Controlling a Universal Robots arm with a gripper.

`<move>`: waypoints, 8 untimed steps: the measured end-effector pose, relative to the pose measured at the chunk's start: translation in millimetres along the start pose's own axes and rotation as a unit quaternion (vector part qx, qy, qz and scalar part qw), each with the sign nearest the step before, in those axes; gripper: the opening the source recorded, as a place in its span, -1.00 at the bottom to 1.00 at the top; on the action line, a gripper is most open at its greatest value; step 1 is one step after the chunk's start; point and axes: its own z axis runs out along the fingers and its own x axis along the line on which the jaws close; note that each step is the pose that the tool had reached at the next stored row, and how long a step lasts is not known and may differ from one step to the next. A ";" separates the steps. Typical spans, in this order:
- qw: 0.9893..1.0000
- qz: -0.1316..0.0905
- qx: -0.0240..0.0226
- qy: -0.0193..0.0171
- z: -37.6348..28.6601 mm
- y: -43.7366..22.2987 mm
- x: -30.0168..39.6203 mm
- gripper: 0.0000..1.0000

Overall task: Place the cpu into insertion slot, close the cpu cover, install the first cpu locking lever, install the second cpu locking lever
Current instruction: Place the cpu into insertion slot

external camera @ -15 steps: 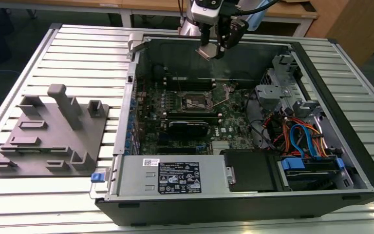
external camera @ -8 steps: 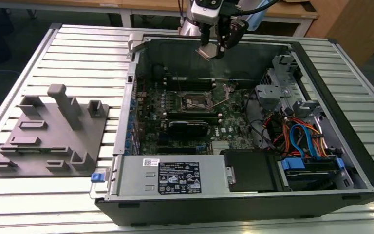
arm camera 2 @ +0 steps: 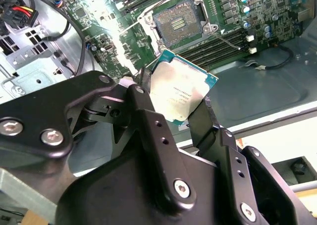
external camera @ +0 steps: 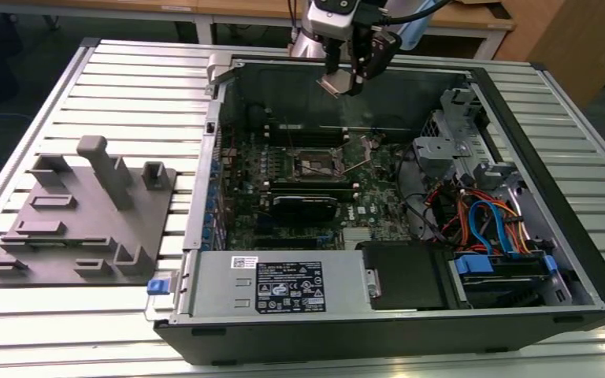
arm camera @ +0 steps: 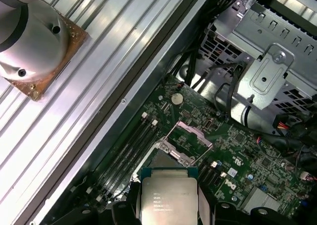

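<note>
In the exterior view the jaws hang above the far wall of the open computer case (external camera: 387, 339), which lies on the slatted counter (external camera: 124, 79). They are closed on the cpu (external camera: 334, 84), which tilts between them. At this range the separate fingers are hard to tell apart. The insertion slot (external camera: 318, 163) sits open on the motherboard, well below the jaws and apart from them.

In the second wrist view two black fingers (arm camera 2: 143, 93) clamp the cpu (arm camera 2: 183, 92) by opposite edges, with its pale metal top facing out. One corner is hidden behind them. The insertion slot (arm camera 2: 177, 22) lies beyond the fingertips with its pin field bare.

In the first wrist view the cpu (arm camera: 168, 200) sits between the jaws, its near edge cut off by the picture's border. Just beyond it the cpu cover (arm camera: 190, 135) stands raised, and the chip partly hides the slot beneath.
</note>
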 end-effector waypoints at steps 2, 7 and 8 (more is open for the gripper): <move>1.000 0.017 0.000 -0.002 0.1 0.0 0.0 0.08; 1.000 0.022 0.000 -0.002 0.1 0.0 0.0 0.08; 1.000 0.022 0.000 -0.002 0.1 0.0 0.0 0.08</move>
